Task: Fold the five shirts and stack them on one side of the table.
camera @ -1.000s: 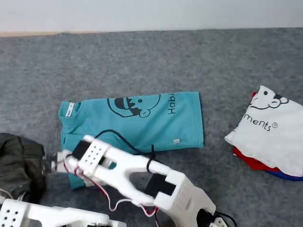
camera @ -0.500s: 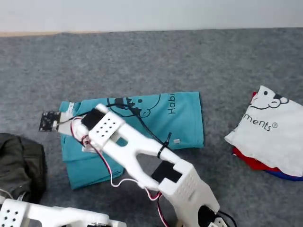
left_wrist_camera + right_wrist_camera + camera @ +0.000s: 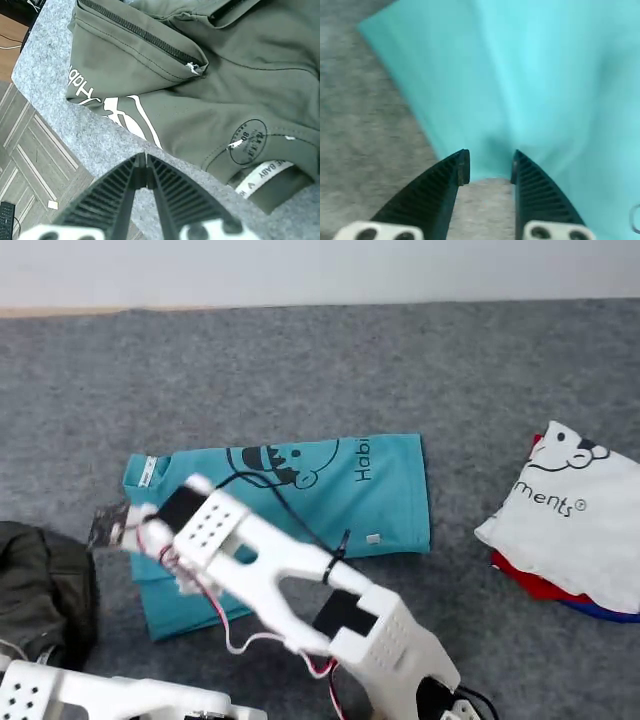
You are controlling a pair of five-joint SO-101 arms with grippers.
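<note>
A teal shirt (image 3: pixel 320 490) lies flat mid-table, part folded along its near edge. My right gripper (image 3: pixel 118 525) hovers over the shirt's near-left flap; in the right wrist view the right gripper (image 3: pixel 489 167) stands open with nothing between its fingers, and the teal shirt (image 3: pixel 545 75) spreads beyond them. A crumpled olive shirt (image 3: pixel 40 590) sits at the near left. My left gripper (image 3: pixel 146 159) is shut and empty, just off the olive shirt (image 3: pixel 225 90) by the table edge. At the right is a stack with a folded white shirt (image 3: pixel 575 520) on top.
Under the white shirt a red shirt (image 3: pixel 530 582) and a blue one (image 3: pixel 612 612) peek out. The grey felt table (image 3: pixel 300 370) runs to a pale wall at the back. The left arm's white body (image 3: pixel 60 695) lies along the near edge.
The right gripper swung from the teal shirt's near-left corner toward the far side, then came back a little toward the near side. The shirts have not shifted.
</note>
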